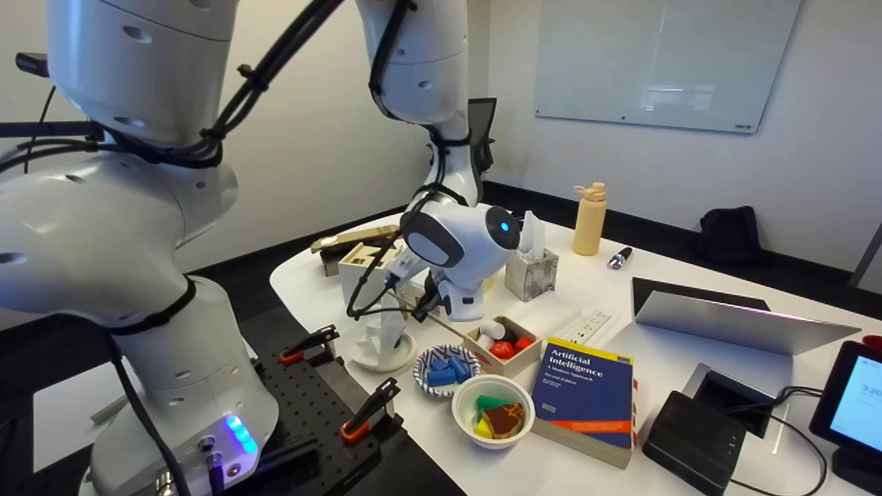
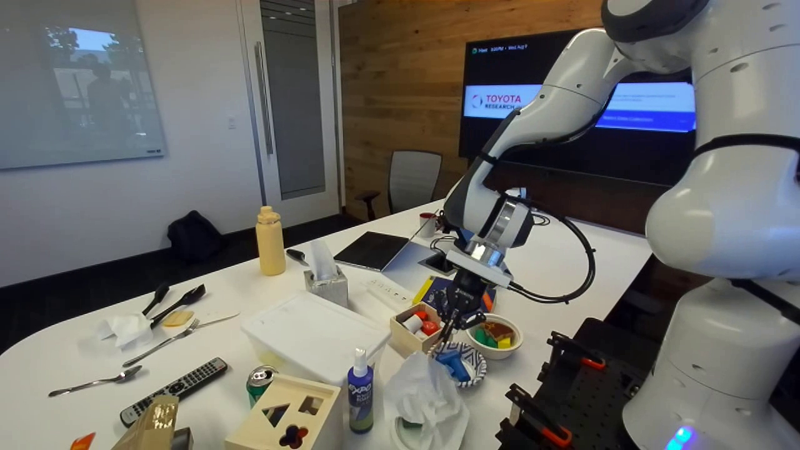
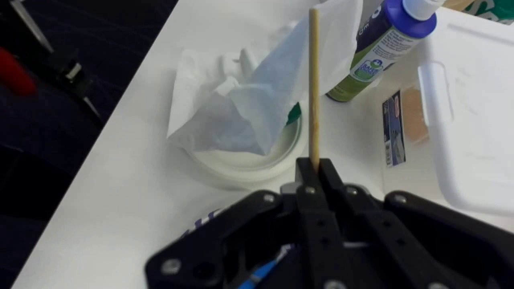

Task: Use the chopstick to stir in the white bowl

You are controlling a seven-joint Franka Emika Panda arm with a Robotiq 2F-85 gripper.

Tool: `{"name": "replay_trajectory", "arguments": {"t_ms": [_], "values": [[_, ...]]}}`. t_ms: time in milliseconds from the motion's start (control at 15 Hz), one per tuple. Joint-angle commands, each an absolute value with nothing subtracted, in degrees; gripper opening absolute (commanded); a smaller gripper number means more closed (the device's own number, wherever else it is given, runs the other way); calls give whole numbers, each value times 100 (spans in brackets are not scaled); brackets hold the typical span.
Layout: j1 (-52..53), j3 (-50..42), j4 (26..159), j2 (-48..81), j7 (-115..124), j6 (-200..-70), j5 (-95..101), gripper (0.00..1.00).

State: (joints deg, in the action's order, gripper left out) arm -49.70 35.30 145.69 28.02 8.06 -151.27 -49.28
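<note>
tan chopstick [image 3: 314, 88] clamped in pincer [image 3: 317, 165], outside white bowl [image 1: 466, 410]

Matt wd. chopstick [image 3: 314, 84], smooth white bowl [image 1: 464, 411], ppr. tissue [image 3: 225, 126]

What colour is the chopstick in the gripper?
The chopstick is a yellowish tan, showing best in the wrist view.

The blue book [image 1: 586, 393] reads "Artificial Intelligence", "A Modern Approach", "Second Edition"; the far wall screen [image 2: 506, 100] shows "TOYOTA RESEARCH"; the small display [image 1: 858, 393], "3:20"; the near spray bottle [image 2: 360, 400], "EXPO" and "SAFER CHOICE".
</note>
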Motion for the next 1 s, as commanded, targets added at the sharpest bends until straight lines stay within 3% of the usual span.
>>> {"name": "replay_trajectory", "arguments": {"t_ms": [0, 467, 933], "values": [[-4219, 2195, 14193, 2760, 264, -13956, -5532, 1], [-2780, 45, 13402, 3234, -138, -12859, -6248, 1], [-2385, -668, 12646, 4222, -127, -11973, -6705, 1]]}}
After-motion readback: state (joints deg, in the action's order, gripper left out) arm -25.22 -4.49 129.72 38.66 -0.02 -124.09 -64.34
